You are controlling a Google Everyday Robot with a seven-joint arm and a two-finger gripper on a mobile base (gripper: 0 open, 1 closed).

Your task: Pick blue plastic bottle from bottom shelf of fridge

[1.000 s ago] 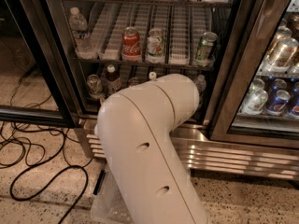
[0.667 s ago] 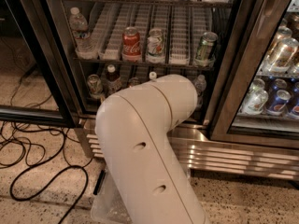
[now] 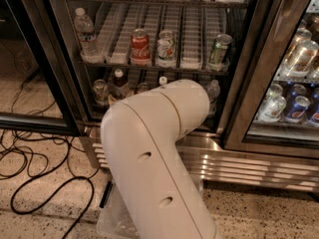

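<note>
The fridge (image 3: pixel 238 83) stands open in front of me. My pale arm (image 3: pixel 154 153) reaches into the bottom shelf (image 3: pixel 97 106) and hides its middle lanes. My gripper is behind the arm's big joint and out of sight. A white cap (image 3: pixel 163 80) shows just above the arm; the bottle under it is hidden, so I cannot tell whether it is the blue plastic bottle. Left of it stands a white-capped bottle with dark red shoulders (image 3: pixel 118 83), with a jar-like container (image 3: pixel 100 90) beside it. A clear bottle (image 3: pixel 213 90) stands right of the arm.
The upper rack holds a water bottle (image 3: pixel 84 31), a red cola can (image 3: pixel 140 46), a pale can (image 3: pixel 166 47) and a green can (image 3: pixel 219 49). The glass door (image 3: pixel 35 73) is swung open at left. Black cables (image 3: pixel 30 163) lie on the floor. A second cooler with cans (image 3: pixel 291 103) is at right. The steel grille (image 3: pixel 249 169) runs below.
</note>
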